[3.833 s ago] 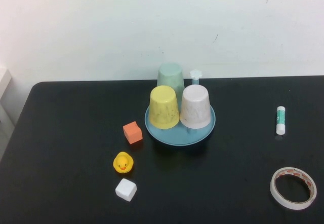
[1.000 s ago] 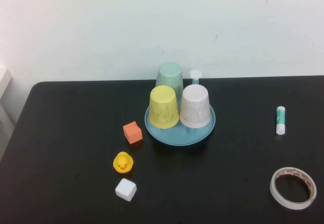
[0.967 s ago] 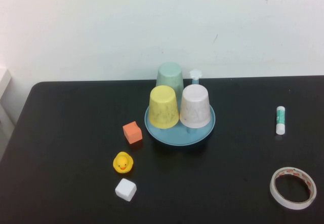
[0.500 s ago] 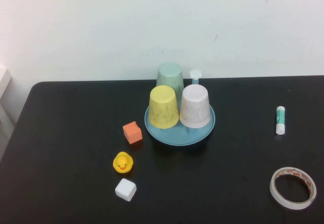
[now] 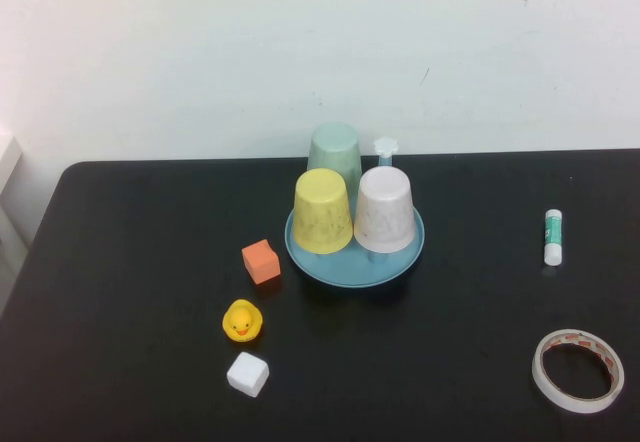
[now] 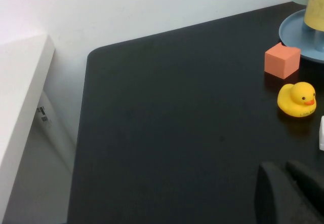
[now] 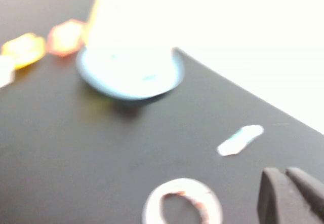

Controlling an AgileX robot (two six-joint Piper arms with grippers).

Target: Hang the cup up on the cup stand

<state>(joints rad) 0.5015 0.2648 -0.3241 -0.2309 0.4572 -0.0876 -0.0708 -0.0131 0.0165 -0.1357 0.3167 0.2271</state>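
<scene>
High view shows no arms: the cup (image 5: 335,152) sits upturned at the back of the cup stand (image 5: 355,259), near the table's (image 5: 130,262) far edge. Only the wrist views catch the left gripper (image 6: 288,193) and right gripper (image 7: 291,196), fingers together, holding nothing.
</scene>
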